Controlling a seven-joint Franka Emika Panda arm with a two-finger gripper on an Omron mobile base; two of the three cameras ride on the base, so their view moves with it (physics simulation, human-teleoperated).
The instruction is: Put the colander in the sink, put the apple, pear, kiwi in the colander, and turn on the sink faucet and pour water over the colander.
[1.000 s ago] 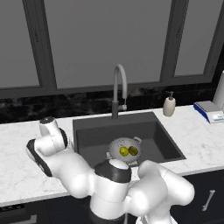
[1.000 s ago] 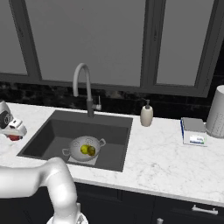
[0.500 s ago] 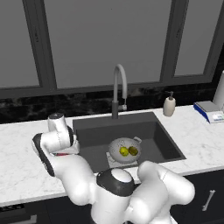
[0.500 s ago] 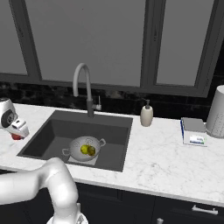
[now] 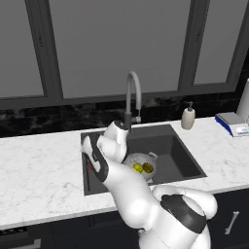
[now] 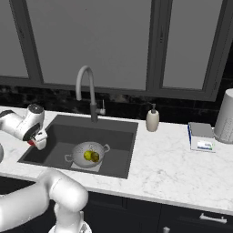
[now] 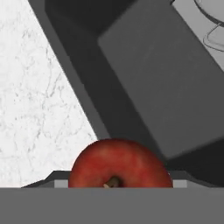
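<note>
End effector (image 6: 35,140) clenched on the apple (image 7: 120,164) above the sink's (image 6: 118,157) left edge (colander (image 6: 89,153) inside, holding two yellow-green fruits).

The arm has swung in from the left counter toward the sink (image 6: 119,159) — a second ago the hand sat out over the marble, and now it hangs above the basin's left edge. The gripper (image 6: 34,142) came with it, the apple (image 7: 120,164) between its fingers, a red speck below the hand in the right base view. In the left base view the forearm now crosses in front of the basin — covering part of the colander (image 5: 141,160), which earlier showed whole.
</note>
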